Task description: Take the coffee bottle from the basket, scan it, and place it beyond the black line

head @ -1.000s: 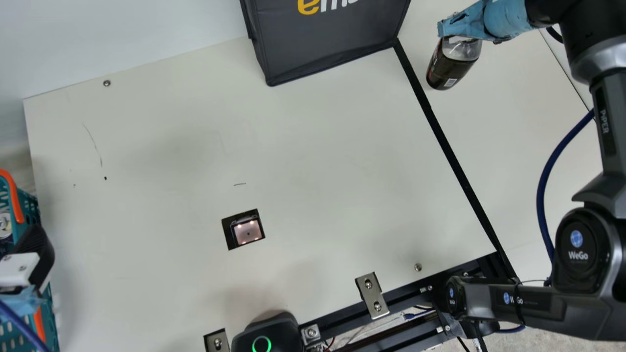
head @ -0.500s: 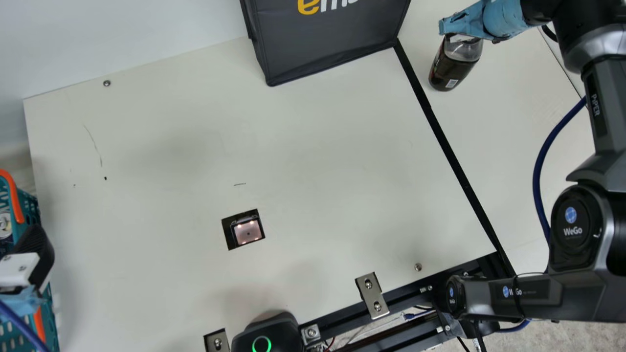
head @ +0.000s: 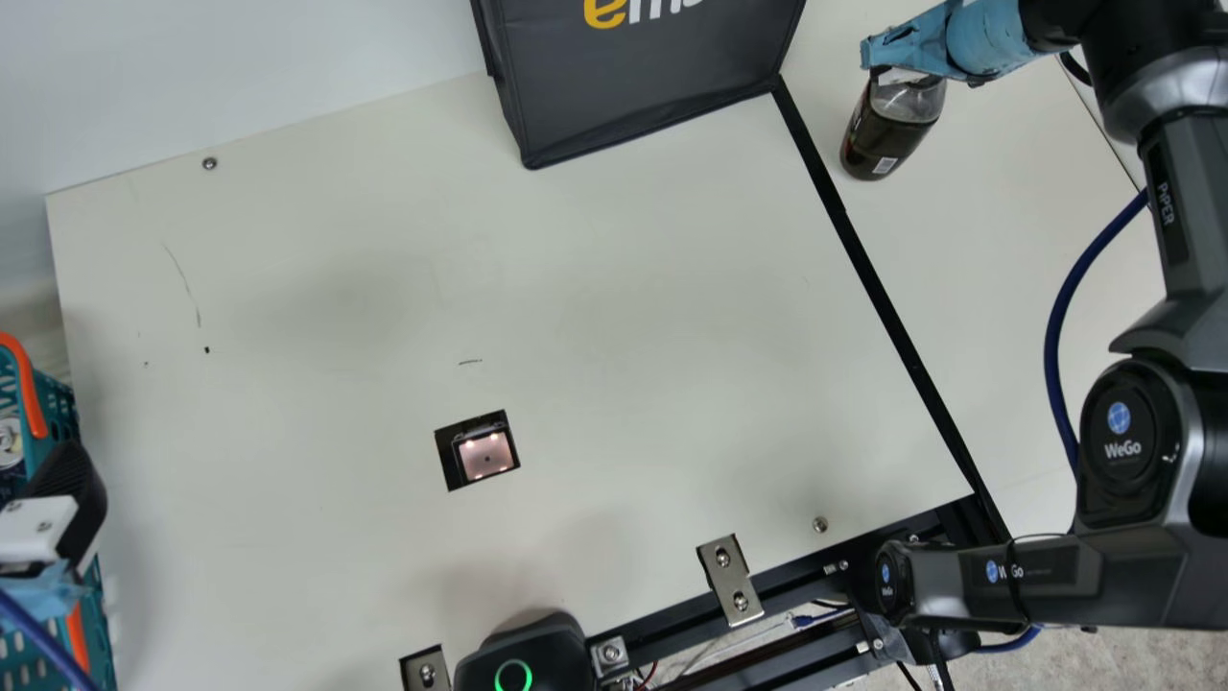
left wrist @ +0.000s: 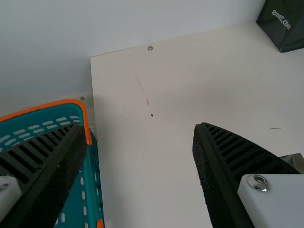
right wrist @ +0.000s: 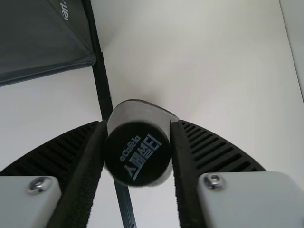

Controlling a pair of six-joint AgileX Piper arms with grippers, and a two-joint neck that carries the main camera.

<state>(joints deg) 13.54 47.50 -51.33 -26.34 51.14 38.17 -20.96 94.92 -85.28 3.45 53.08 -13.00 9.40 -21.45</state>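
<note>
The right claw is opening around the cap of the coffee bottle, which is beyond the black line from the scanner. A dark bag sits at the line's end. Farthest out, the left claw, spread apart, is near the teal basket.

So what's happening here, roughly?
The robot's right gripper is letting go of the coffee bottle's dark cap, between its fingers. The bottle is upright or nearly so, on the far side of the black line from the scanner window; whether its base rests on the table yet, I can't tell. The left gripper is open and empty by the teal basket.
</note>
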